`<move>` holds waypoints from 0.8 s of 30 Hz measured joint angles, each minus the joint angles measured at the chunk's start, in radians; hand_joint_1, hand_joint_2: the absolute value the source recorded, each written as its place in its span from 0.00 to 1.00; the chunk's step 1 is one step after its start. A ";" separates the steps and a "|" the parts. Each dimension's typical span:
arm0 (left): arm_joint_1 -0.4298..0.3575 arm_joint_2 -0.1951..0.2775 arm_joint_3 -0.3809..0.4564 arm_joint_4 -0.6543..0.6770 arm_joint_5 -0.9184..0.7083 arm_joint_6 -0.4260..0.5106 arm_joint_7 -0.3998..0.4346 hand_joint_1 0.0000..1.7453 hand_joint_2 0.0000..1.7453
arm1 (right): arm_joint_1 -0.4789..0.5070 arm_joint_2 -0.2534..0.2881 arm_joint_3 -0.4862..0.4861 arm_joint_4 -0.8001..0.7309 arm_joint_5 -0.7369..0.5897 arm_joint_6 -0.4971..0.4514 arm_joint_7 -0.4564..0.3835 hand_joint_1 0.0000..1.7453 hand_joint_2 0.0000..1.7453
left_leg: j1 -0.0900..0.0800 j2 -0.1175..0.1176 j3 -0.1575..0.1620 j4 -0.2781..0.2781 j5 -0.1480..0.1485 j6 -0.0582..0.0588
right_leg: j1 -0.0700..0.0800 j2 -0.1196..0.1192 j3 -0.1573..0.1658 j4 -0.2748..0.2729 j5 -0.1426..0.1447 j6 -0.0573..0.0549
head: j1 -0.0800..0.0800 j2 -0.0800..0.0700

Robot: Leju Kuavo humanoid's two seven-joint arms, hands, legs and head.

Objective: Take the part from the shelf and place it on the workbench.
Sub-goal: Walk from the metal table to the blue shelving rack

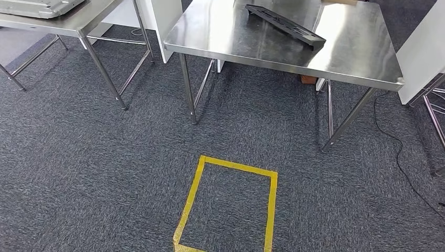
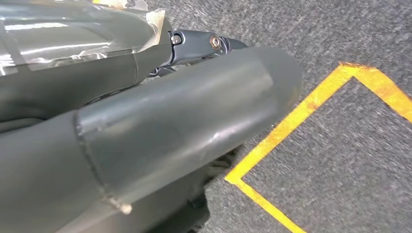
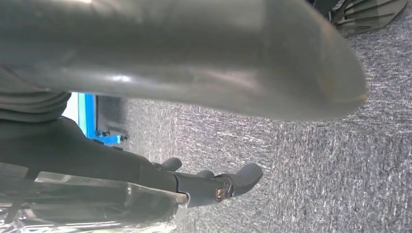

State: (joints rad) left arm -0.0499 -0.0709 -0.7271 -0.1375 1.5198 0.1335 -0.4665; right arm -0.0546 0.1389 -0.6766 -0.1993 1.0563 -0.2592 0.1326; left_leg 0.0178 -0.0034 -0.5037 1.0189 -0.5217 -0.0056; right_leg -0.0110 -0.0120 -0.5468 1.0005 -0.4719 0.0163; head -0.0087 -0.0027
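Grey carpet (image 1: 78, 173) covers the floor across the head view. On it stands a large steel workbench (image 1: 357, 52) on thin metal legs, and a second steel table (image 1: 78, 21) stands to its left, well apart, with a flat grey tray (image 1: 36, 6) on top at the picture's edge. A white panel (image 1: 420, 58) rises to the right of the workbench, and a black cable (image 1: 399, 157) trails over the carpet near it. A square of yellow tape (image 1: 270, 210) is stuck to the carpet in front of the workbench.

The part (image 1: 283, 23), a long black ribbed piece, lies flat on the workbench top, toward the far side, touched by no hand.

The left hand (image 2: 184, 111) hangs over the carpet just beside a corner of the yellow tape; its thick grey thumb hides most of the fingers, so I cannot tell whether they are spread or curled. The right hand (image 3: 204, 97) hangs over bare carpet with its dark fingers (image 3: 238, 179) stretched out and holding nothing.
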 joint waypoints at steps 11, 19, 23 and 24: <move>-0.004 -0.003 0.000 0.000 -0.001 0.001 0.008 0.00 0.00 | -0.001 -0.011 -0.001 0.002 0.003 0.012 -0.001 0.00 0.00 | -0.007 0.013 -0.098 -0.017 0.090 0.055 | -0.006 0.007 -0.053 0.241 -0.120 0.037 | 0.010 0.000; -0.004 -0.002 -0.014 0.000 -0.011 0.000 0.018 0.00 0.00 | -0.003 -0.016 -0.005 0.004 -0.004 0.014 -0.001 0.00 0.00 | -0.003 0.011 -0.137 -0.004 0.126 0.011 | -0.004 0.009 0.107 -0.045 -0.063 0.004 | 0.004 0.000; -0.003 -0.001 -0.022 0.000 -0.016 -0.004 0.025 0.00 0.00 | -0.002 -0.019 -0.010 0.005 -0.009 0.014 -0.002 0.00 0.00 | 0.002 0.005 -0.190 0.210 -0.058 -0.001 | -0.002 0.002 0.061 -0.044 -0.020 -0.025 | -0.001 0.000; -0.003 -0.001 -0.023 0.000 -0.018 -0.005 0.026 0.00 0.00 | -0.002 -0.019 -0.011 0.005 -0.010 0.014 -0.003 0.00 0.00 | 0.002 0.005 -0.193 0.259 -0.072 -0.003 | 0.000 0.001 0.049 -0.042 -0.009 -0.025 | -0.001 0.000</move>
State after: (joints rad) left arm -0.0530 -0.0721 -0.7504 -0.1377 1.5018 0.1286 -0.4408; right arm -0.0564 0.1196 -0.6876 -0.1943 1.0463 -0.2453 0.1297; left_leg 0.0197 0.0015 -0.6967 1.2778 -0.5940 -0.0087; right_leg -0.0105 -0.0107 -0.4979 0.9589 -0.4813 -0.0084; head -0.0096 -0.0027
